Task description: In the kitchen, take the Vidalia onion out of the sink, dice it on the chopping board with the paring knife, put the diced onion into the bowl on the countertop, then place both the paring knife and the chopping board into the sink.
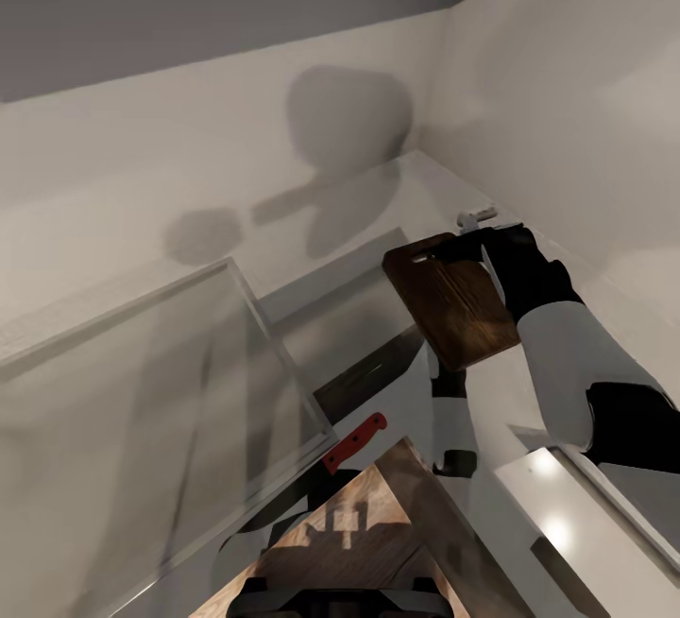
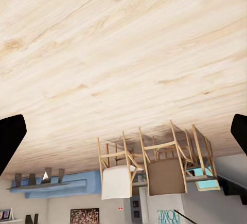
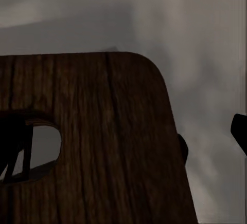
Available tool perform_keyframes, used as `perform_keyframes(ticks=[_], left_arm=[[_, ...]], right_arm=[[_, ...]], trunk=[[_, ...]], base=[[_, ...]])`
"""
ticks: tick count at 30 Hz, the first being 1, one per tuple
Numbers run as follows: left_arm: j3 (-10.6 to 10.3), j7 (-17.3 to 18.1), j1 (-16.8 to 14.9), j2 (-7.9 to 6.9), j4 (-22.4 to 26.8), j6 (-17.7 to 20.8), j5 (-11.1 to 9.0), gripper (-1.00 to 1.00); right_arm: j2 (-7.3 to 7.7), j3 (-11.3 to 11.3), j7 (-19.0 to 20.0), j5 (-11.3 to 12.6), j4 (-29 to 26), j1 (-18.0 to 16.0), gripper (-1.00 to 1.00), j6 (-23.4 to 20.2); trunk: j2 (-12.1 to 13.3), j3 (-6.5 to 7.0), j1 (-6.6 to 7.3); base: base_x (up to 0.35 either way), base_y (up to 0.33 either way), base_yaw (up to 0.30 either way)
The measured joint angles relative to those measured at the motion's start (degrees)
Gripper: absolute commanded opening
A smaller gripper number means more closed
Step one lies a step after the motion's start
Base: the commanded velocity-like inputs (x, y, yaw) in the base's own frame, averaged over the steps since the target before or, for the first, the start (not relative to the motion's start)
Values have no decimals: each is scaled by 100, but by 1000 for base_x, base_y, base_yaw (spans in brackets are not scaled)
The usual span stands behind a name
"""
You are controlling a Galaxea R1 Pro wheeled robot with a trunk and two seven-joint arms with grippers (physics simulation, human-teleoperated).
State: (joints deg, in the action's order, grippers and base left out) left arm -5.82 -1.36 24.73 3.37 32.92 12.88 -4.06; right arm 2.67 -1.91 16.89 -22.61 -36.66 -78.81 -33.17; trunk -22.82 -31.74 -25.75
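Fingers of our right gripper [image 1: 472, 245] are wide open around the board [image 1: 453, 301] at its slot end.
We hold it aloft, long axis pointing down toward the sink [image 1: 236, 268]; left fingertips [image 2: 10, 136] spread wide.

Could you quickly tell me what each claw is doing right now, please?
Left claw: open, fingertips wide apart, holding nothing.
Right claw: open around the chopping board, lifted above the countertop.

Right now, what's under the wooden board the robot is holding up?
The chopping board hangs in the right gripper, lifted off everything. Below it lies the grey countertop, and lower, the paring knife. Whatever sits directly behind the board is covered.
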Motion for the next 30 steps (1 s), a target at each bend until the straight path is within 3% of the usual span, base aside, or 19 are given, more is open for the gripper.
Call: perform_keyframes(ticks=[30], left_arm=[[-1, 6, 0, 0, -9, 0, 0, 100]], right_arm=[[7, -5, 1, 45, 7, -4, 100, -73]], trunk=[[-2, 1, 1]], base=[[0, 0, 0]])
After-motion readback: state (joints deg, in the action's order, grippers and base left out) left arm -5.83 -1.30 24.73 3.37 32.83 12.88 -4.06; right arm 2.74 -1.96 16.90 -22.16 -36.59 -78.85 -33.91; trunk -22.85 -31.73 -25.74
